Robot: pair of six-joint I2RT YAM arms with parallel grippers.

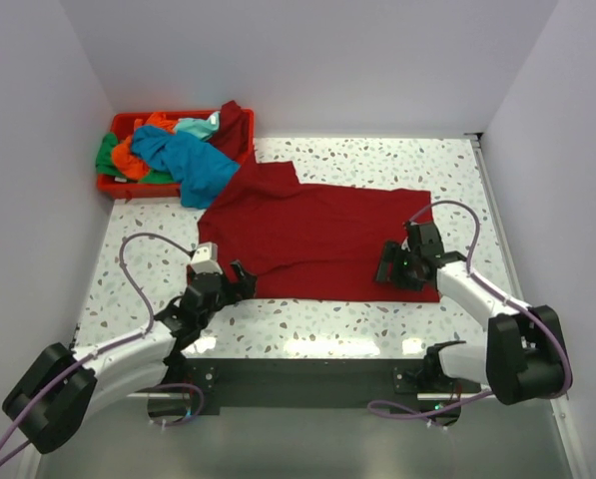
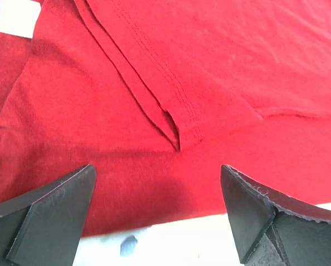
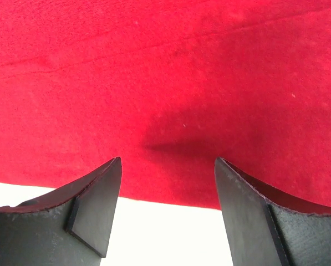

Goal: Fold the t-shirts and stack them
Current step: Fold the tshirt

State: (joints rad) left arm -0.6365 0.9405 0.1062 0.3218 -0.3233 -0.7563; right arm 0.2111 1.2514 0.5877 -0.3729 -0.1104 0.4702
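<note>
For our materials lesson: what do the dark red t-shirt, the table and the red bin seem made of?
The dark red t-shirt: matte knit fabric, probably cotton; stitched hems, fuzzy surface. The table: speckled, terrazzo-like, slightly glossy. The red bin: likely plastic, smooth rigid wall.

The red bin (image 1: 111,187) at the far left corner of the table (image 1: 307,319) is mostly buried; only parts of its rim and near wall are seen. The green t-shirt (image 1: 105,157) is largely covered by the orange t-shirt (image 1: 128,158) and the teal t-shirt (image 1: 190,160). In both wrist views the dark red t-shirt (image 2: 209,66) is cut off by the picture edges. From above, part of its near right edge is hidden beneath the right gripper (image 1: 385,263).
</note>
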